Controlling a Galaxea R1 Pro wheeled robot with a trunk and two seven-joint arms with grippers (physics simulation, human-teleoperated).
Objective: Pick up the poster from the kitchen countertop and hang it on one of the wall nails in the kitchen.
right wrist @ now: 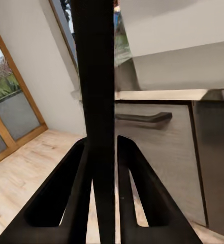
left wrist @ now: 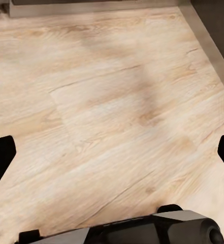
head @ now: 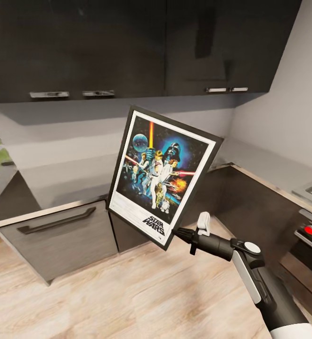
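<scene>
Poster [head: 163,174]: black frame, white border, Star Wars art. Tilted, held aloft, clear of pale grey bench [head: 57,181], lower corner pinched.

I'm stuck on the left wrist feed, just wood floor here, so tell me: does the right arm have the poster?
Observer: Yes. The right gripper is shut on the poster at its lower right corner.
Operator: Is it off the counter?
Observer: Yes, held in the air in front of the kitchen countertop, tilted.
Operator: How's the grip?
Observer: In the right wrist view both fingers flank the frame's edge.
</scene>
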